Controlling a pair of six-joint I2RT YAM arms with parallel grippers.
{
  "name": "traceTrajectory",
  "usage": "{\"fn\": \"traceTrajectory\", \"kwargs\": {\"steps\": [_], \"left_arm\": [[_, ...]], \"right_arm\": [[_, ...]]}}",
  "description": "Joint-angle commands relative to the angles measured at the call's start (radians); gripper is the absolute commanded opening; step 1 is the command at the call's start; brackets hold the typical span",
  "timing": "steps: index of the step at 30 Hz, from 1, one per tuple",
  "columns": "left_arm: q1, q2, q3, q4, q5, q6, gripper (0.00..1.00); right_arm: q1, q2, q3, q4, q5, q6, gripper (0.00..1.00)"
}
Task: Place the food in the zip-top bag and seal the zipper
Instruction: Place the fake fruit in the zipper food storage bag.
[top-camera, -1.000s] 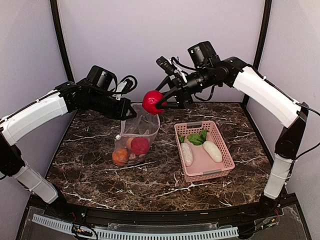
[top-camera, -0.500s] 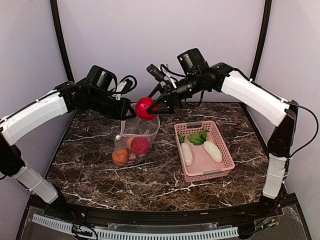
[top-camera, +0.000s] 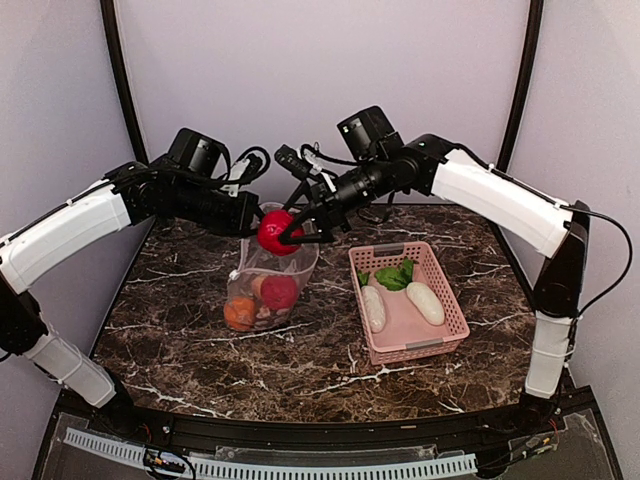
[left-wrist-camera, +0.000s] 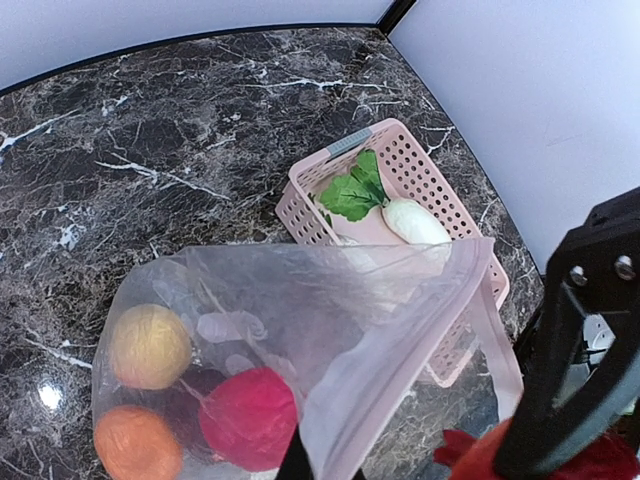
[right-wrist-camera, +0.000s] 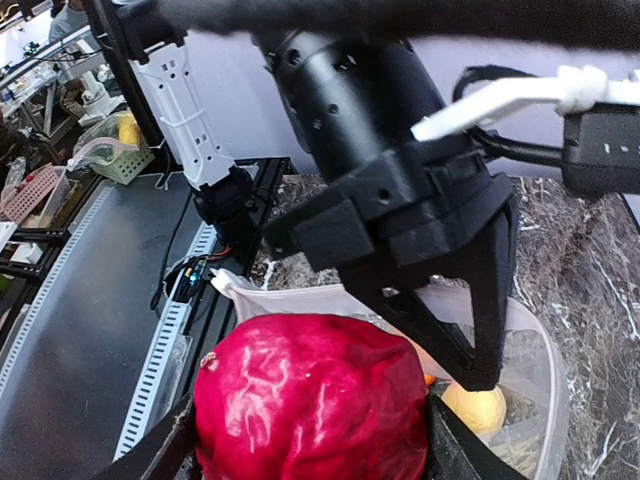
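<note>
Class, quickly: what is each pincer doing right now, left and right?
Left pincer: closed, pinching the zip-top bag at its mouth edge.
Right pincer: gripping the red fruit.

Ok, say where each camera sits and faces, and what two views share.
Top external: above and behind the bases, looking down on the table; left arm and right arm show.
Left wrist: on the left arm, looking down into the zip-top bag, pink basket beyond; its shut jaws pinch the bag's edge.
Right wrist: on the right arm, facing the left arm; its jaws grip the red fruit.
Both wrist views share bag and fruit.
</note>
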Motion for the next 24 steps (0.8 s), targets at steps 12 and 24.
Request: {"fn": "traceTrajectory", "kwargs": {"steps": [12,24], "left_arm": [[-0.003,-0.066,0.018,0.001,-0.008,-0.022,0.01],[-0.003,-0.066,-0.016,0.014,-0.011,-0.022,0.01]], "right_arm": [[0.057,0.088,0.051,-0.007,0.045,0.042,0.81],[0.052,-0.155,-0.053,-0.186,0.171,-0.310,0.99]]}}
